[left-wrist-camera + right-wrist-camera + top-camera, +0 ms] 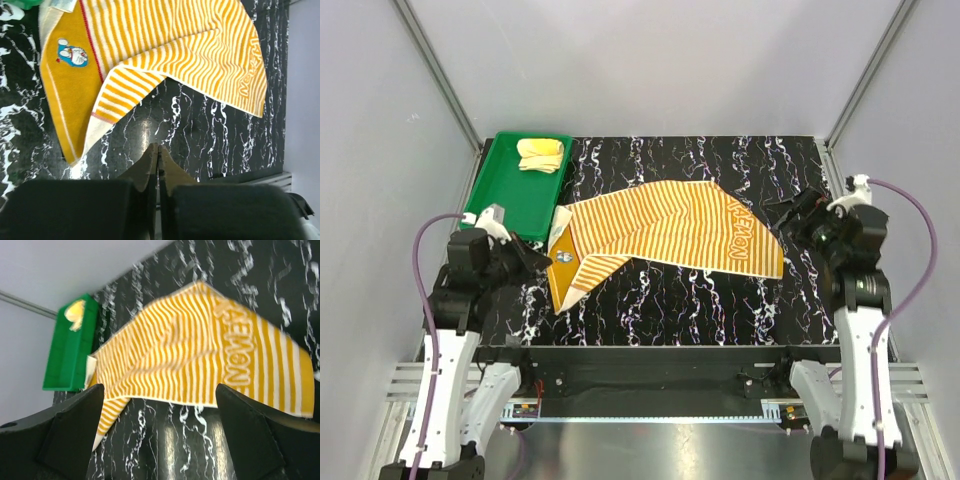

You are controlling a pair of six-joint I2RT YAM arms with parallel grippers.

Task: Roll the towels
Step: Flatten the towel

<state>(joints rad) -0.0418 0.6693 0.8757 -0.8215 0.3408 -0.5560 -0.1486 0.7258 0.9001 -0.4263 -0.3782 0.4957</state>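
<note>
The striped towel (670, 228) lies spread and crumpled across the middle of the black marbled table, its left end folded over to show a plain orange panel with a small cartoon patch (73, 53). It also shows in the right wrist view (200, 355). The pale yellow towel (541, 154) sits bunched in the green tray (498, 190) at the back left. My left gripper (542, 259) is shut and empty, just left of the striped towel's folded end; its fingertips (158, 148) hover over bare table. My right gripper (788, 214) is open and empty by the towel's right end.
The green tray stands at the table's back left corner, also in the right wrist view (70, 350). Grey walls enclose the table on three sides. A black rail (650, 356) runs along the near edge between the arm bases.
</note>
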